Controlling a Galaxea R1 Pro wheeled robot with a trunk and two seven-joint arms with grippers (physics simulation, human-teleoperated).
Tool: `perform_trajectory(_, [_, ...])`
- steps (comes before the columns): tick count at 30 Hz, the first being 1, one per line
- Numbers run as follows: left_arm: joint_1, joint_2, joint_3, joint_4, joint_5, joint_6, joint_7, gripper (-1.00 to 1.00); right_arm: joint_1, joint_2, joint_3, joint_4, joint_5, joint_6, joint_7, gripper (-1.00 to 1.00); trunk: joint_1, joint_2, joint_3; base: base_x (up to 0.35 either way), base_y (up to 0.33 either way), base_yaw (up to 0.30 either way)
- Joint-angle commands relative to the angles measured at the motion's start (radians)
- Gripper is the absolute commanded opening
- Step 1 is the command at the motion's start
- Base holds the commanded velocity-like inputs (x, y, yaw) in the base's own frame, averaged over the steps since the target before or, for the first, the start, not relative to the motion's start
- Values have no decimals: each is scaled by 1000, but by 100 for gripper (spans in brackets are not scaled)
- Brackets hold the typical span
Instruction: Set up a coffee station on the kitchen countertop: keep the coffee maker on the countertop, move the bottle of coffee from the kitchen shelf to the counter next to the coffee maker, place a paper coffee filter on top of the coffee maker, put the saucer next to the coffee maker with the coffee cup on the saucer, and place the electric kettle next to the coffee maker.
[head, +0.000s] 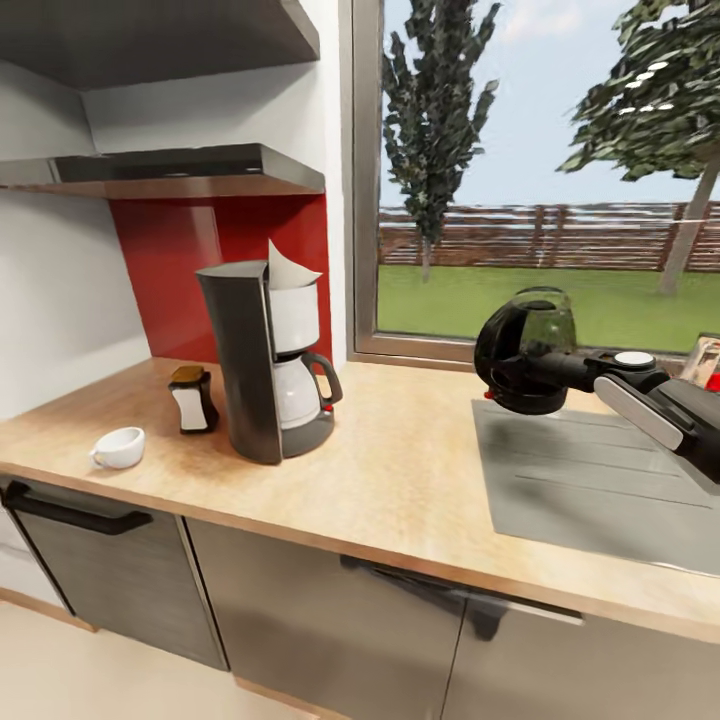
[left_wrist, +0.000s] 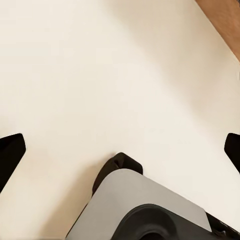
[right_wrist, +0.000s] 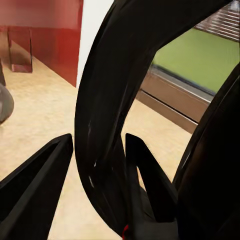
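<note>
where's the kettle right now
In the head view the electric kettle hangs at the right, held by the right gripper above the sink, well apart from the coffee maker.

Smoky glass electric kettle (head: 527, 350); speckled wood-look kitchen countertop (head: 400, 470).

Your counter (head: 400, 480) is a long light-brown speckled worktop over grey cabinet fronts, running under the window. On it, near the red splashback, stands the coffee maker (head: 268, 375). Just beside its left you have the bottle of coffee (head: 192, 398), upright, and nearer the front edge the coffee cup (head: 120, 447), directly on the wood. A grey drainer panel (head: 590, 480) lies set into the counter at the right.
</note>
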Motion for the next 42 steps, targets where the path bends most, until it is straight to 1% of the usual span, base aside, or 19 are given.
perform_trajectory(1, [-1,0,8,2,-3,-2,-5,100,-2,-1,2,-1,-12,4,-2,-100,0,-1,-1,0,0,267])
perform_trajectory(32, [-1,0,8,2,-4,-3,-5,100,-1,-1,4,-1,-14,3,-2,-100,0,-1,-1,0,0,265])
perform_trajectory(42, [-1,0,8,2,-4,-2,-5,100,0,-1,3,9,-12,2,-3,-100,0,-1,-1,94,0,31])
